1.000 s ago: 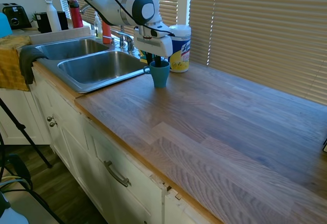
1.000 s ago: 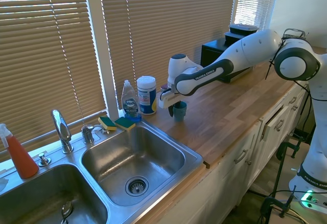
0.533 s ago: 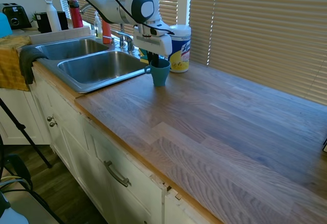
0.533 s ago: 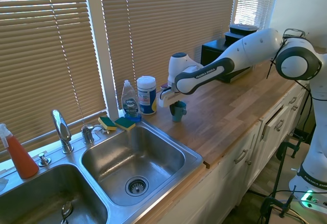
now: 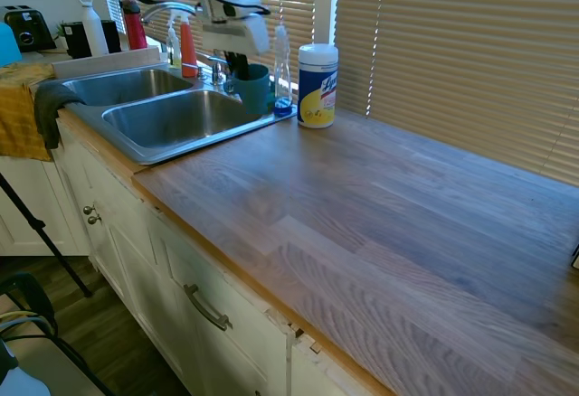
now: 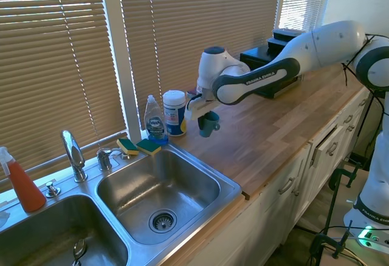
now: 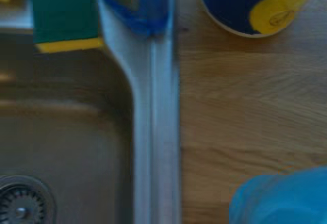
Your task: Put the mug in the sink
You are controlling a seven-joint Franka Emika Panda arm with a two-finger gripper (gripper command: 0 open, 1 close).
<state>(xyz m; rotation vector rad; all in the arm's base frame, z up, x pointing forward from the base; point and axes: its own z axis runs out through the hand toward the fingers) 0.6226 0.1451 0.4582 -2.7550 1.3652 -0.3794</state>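
While the gripper [image 6: 205, 112] holds the mug [image 6: 208, 123] by its rim, clear of the counter near the sink [image 6: 234, 188] edge, the mug appears rigid, light, glazed, likely slippery and breakable; rim hold seems adequate.

First exterior view sits at the far end of the wooden bench [image 5: 380, 215], fairly high, looking down its length toward the sink [image 5: 172, 116] and the window blinds, arm entering from the upper left. Second exterior view looks from the opposite end, above the sink's [image 6: 152, 187] two basins, back along the bench [image 6: 273, 132], arm coming in from the right; both share the sink, the white wipes canister [image 5: 317, 85] [image 6: 174, 112] and the bench strip between. Wrist view points straight down from close by, blurred, over the sink rim [image 7: 153, 132] beside the bench [image 7: 245, 111], canister base [image 7: 255, 4] at one edge.
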